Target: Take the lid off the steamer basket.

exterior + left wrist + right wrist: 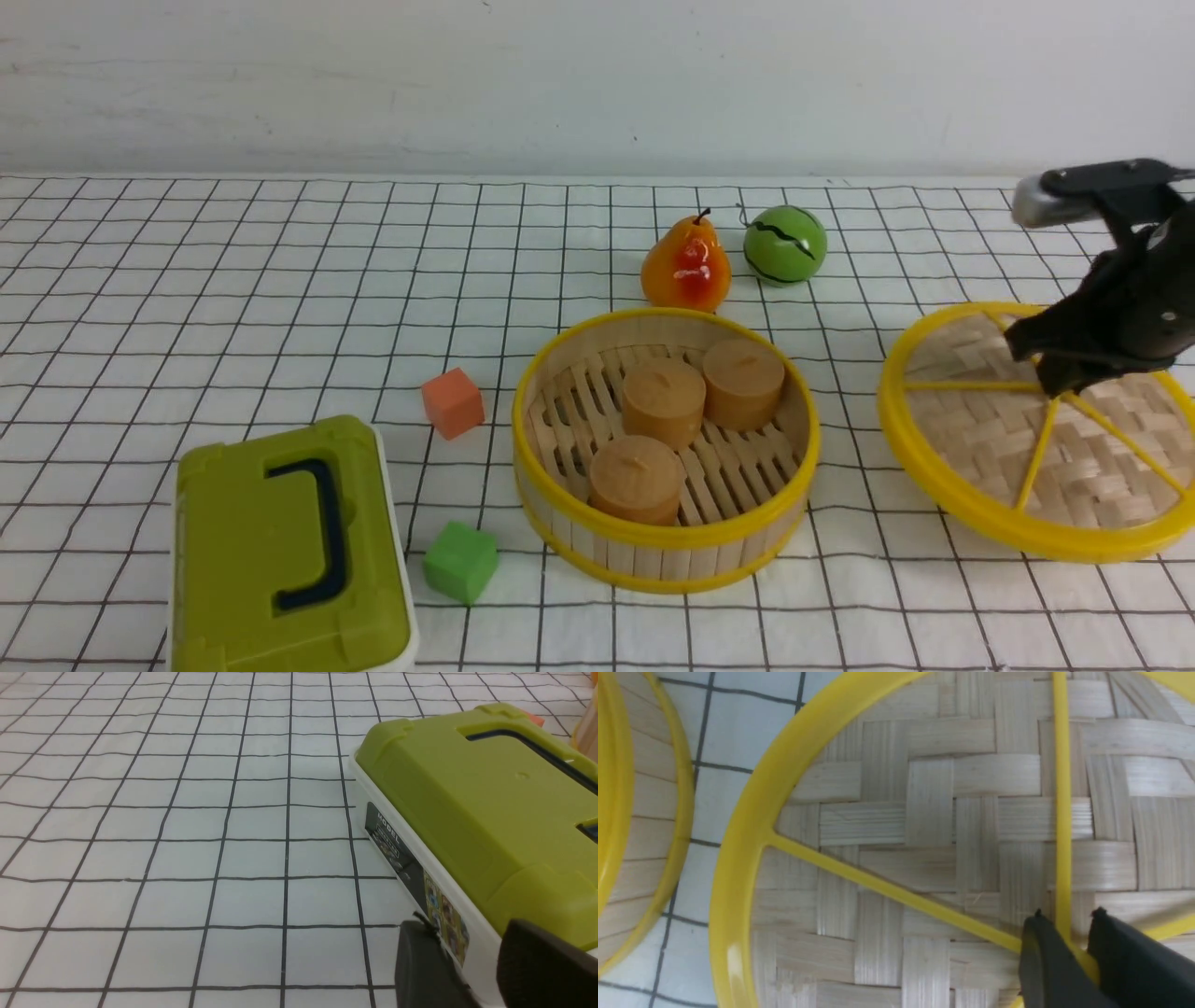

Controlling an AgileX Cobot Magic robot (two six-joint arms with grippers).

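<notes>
right arm: comes in from the right edge of front view, wrist pitched down
right gripper (1060, 381): fingers (1045, 961) pinched on the hub of the lid (980, 439)
left gripper (462, 938): low over the worktop, fingers (420, 966) apart
left arm: outside front view

Bright, even light from above fills all three views, leaving only faint, soft shadows on the checked cloth (187, 308) beside the steamer basket (653, 560) and under the lid (980, 448). Behind the steamer basket the pear (686, 266) bears a white glare spot (the green ball (784, 245) next to it has a weaker one). Both wrist views blur close up, smearing the dark fingers (1045, 961) of the right gripper (1066, 917) and those (425, 970) of the left gripper (467, 926).
</notes>
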